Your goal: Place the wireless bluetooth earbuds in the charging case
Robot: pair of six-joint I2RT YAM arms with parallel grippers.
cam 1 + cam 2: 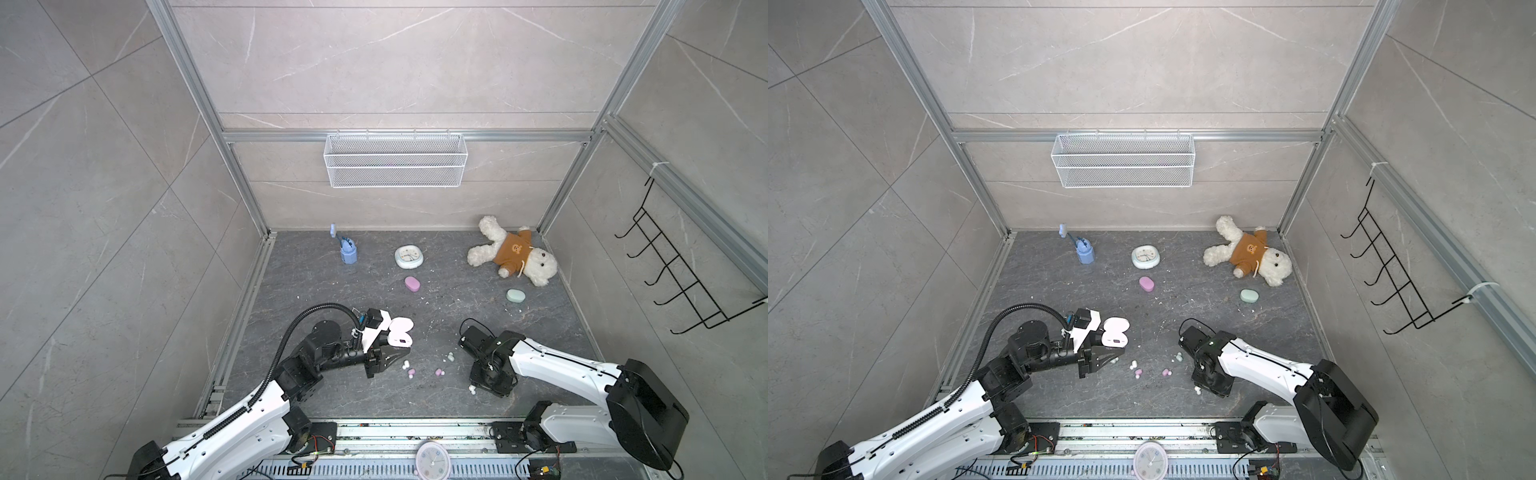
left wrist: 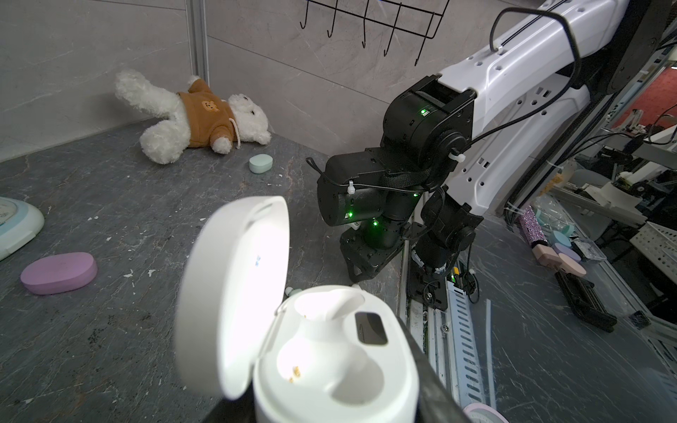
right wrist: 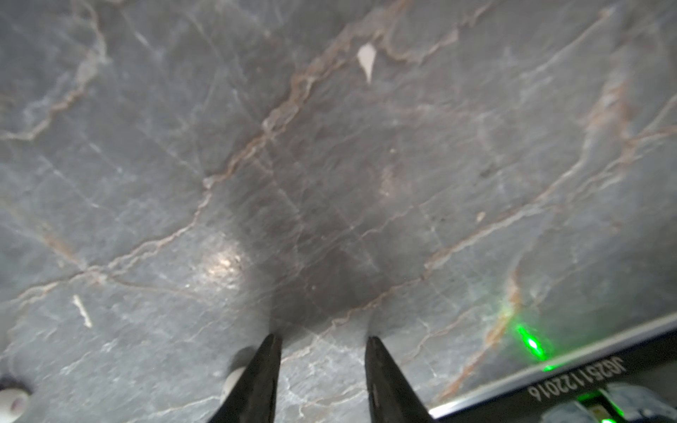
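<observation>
Both top views look down over the whole tabletop [image 1: 332, 291]; left wrist looks across it, right wrist closely down

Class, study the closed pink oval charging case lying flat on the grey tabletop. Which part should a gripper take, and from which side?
Take the pink oval charging case across its narrow middle, coming straight down from above. It lies flat, low and shut, so its long side walls are probably the only faces parallel jaws can pinch; the rounded ends would likely slip.

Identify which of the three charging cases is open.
The white case, in the left claw, lid raised; the pink case and mint case lie shut.
</observation>
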